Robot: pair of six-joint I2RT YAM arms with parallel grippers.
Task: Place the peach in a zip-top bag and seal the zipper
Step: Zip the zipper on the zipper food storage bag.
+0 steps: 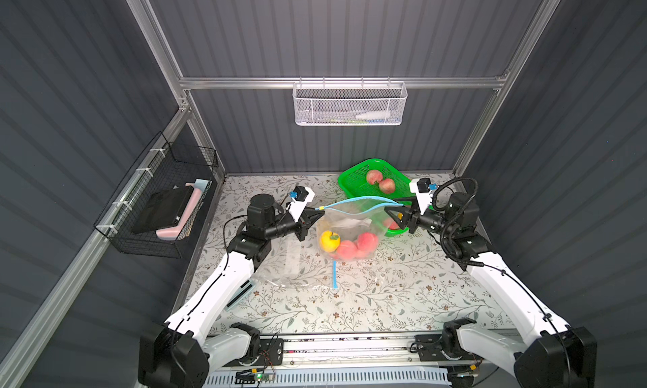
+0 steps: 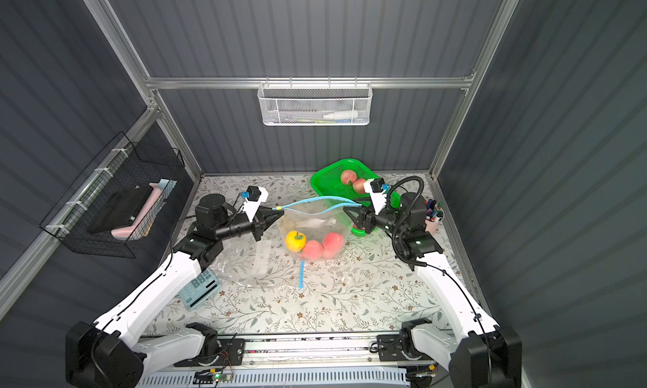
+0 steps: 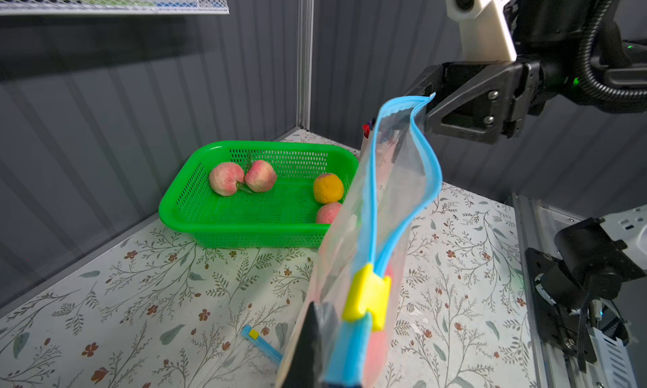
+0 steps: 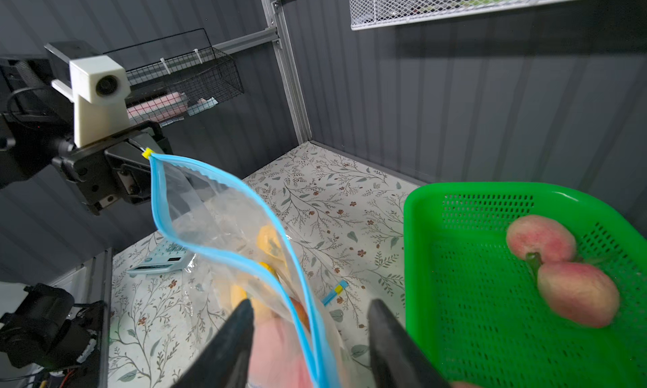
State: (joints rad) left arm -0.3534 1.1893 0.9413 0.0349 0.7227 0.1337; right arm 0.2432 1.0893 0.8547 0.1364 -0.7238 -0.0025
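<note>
Logging: peaches point(image 1: 353, 247) bagged; your left gripper point(image 1: 314, 213) pinches a corner of the zip-top bag point(image 1: 350, 223), right gripper point(image 4: 308, 304) spread; zipper point(image 1: 359, 200) unsealed.

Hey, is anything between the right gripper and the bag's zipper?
Nothing visible. The right gripper stands open, jaws either side of the zipper at one end; the left gripper is shut on the other end by the slider.

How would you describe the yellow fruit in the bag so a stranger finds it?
Find the clear bag with a blue zipper, held up in the middle of the table. At its bottom lie pink peaches; the yellow fruit beside them is the only one not pink.
</note>
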